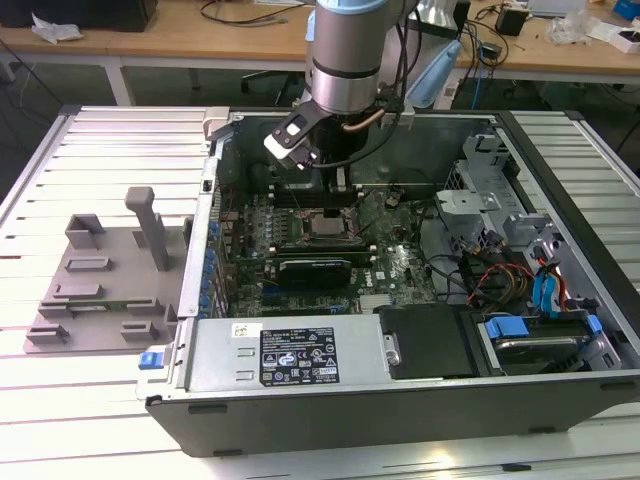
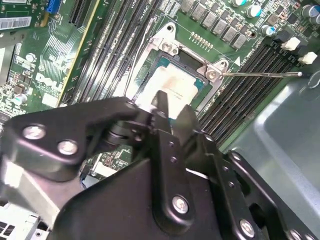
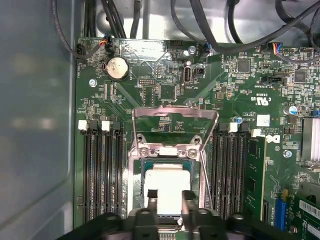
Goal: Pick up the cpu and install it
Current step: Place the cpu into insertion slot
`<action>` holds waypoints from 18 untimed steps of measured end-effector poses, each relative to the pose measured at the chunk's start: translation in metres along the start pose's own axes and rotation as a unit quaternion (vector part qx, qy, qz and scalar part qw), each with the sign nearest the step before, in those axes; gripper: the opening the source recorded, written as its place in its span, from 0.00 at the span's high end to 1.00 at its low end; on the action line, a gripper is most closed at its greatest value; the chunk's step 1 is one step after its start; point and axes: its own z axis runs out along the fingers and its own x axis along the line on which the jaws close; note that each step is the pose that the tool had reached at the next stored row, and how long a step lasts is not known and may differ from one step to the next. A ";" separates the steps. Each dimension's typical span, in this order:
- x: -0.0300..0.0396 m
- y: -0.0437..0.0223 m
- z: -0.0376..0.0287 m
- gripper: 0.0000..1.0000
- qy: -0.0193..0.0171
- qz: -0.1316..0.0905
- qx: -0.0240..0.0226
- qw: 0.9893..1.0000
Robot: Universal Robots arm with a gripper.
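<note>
- The tool (image 2: 173, 106), fingers a narrow gap apart and gripping nothing, hovers just above the cpu (image 2: 175, 82).
- On the exterior view's left, a grey tray (image 1: 95, 290) rests on the table (image 1: 60, 420), likely for staging parts.
- The computer case (image 1: 300, 410) lies open, holding the motherboard (image 1: 400, 265).
- The cpu sits flat in its socket (image 3: 131, 190), clamp frame (image 3: 175, 111) raised, apparently to admit it.

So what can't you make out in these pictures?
The chip: its near edge is covered by the tool in the second wrist view.
Whether the chip lies fully in its socket: the tool blocks that too.
Exterior view: the chip under the arm is too small to judge.
</note>
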 end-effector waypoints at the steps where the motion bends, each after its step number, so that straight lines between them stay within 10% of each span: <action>1: 0.0000 0.0000 0.0000 0.71 0.000 0.000 0.000 1.000; 4: 0.0000 0.0000 0.0023 0.89 0.000 0.000 0.000 1.000; 18: 0.0008 -0.0004 0.0298 0.89 0.000 -0.005 0.003 1.000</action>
